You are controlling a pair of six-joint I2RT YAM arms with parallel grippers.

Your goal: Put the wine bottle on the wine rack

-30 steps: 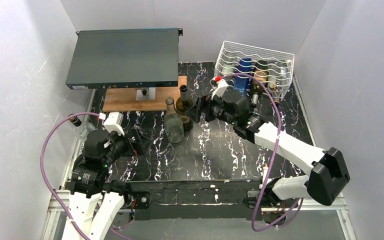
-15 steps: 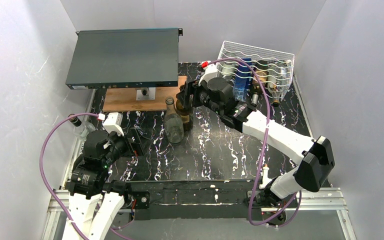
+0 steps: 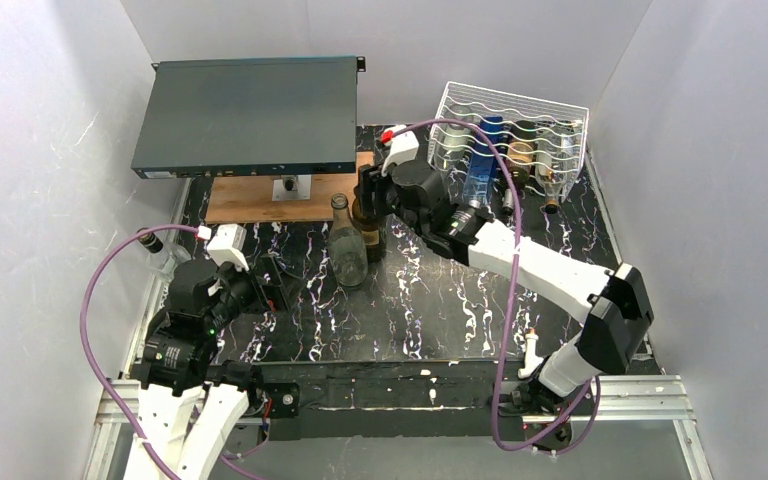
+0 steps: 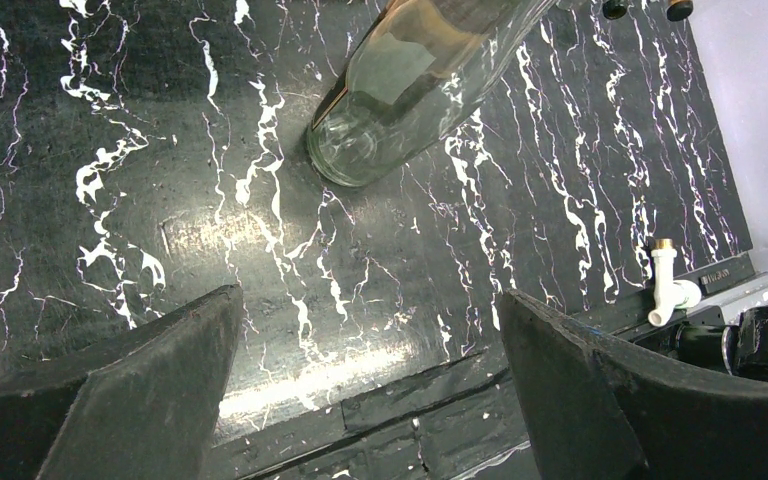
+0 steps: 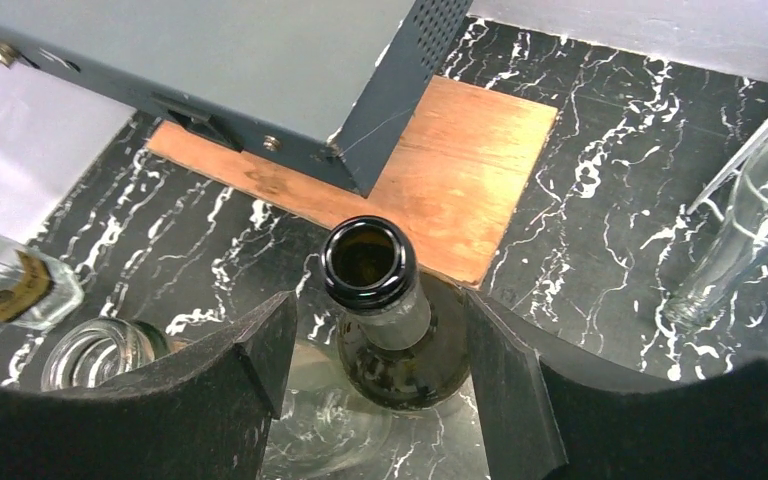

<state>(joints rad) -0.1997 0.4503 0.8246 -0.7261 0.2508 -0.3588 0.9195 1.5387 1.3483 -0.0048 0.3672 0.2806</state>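
A dark wine bottle (image 5: 400,340) stands upright on the black marbled table, its open mouth up; in the top view (image 3: 366,218) it is mostly hidden by my right arm. My right gripper (image 5: 380,345) is open, one finger on each side of the bottle's neck and shoulder, with gaps on both sides. A clear glass bottle (image 3: 347,247) stands just left of it. The white wire wine rack (image 3: 508,135) sits at the back right with several bottles in it. My left gripper (image 4: 370,330) is open and empty, low over the table at the front left (image 3: 260,285).
A dark flat metal box (image 3: 245,115) stands at the back left over a wooden board (image 3: 260,200). A small bottle (image 3: 157,250) stands by the left wall. Clear bottle necks (image 5: 740,240) stick out of the rack's front.
My right arm has swung left from the rack's front to the dark wine bottle, and its open fingers now sit on either side of the bottle's neck. The left arm has not moved.
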